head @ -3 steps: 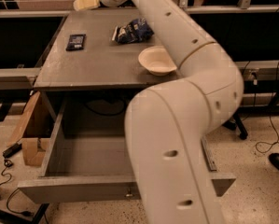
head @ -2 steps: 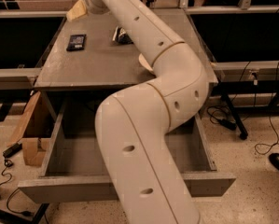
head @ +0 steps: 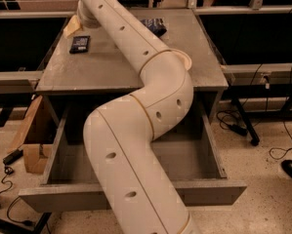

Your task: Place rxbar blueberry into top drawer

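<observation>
While bent up over the open drawer [head: 223,191], reaching to the desk's [head: 101,67] far-left corner, gripper [head: 72,26] just past the bar [head: 80,43]; jaws' opening, can't tell.

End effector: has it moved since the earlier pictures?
Yes. The end effector has shifted down-left in the view, toward the camera, and is now just behind the unmoved rxbar blueberry.

On desk [head: 101,69], left rear part: rxbar blueberry [head: 80,43]; claw [head: 73,26] just behind it, at desk's left edge; snack bag [head: 155,25] at desk's rear centre; bowl [head: 186,60] toward desk's right; top drawer [head: 211,152] pulled out below desk's front; cardboard box [head: 31,155] left of desk, on floor.
</observation>
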`<state>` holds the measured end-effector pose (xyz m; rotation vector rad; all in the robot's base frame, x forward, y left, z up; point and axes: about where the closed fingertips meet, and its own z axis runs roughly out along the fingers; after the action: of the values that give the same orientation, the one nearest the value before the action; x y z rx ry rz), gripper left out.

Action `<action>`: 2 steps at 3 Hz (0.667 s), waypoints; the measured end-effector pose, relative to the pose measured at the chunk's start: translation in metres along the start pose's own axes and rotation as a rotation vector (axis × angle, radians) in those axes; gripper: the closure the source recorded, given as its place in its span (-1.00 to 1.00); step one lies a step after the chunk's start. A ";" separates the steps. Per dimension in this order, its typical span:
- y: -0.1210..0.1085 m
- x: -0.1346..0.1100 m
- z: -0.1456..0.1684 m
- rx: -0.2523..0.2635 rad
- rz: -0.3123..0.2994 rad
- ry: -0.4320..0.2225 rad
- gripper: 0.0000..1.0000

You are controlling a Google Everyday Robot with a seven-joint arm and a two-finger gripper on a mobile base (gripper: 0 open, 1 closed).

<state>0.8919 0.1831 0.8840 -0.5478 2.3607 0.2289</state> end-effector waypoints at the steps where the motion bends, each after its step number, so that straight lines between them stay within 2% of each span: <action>1: 0.007 0.009 0.010 -0.003 0.006 0.034 -1.00; 2: 0.007 0.015 0.022 0.026 -0.012 0.054 -1.00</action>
<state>0.8917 0.1913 0.8581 -0.5620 2.4088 0.1804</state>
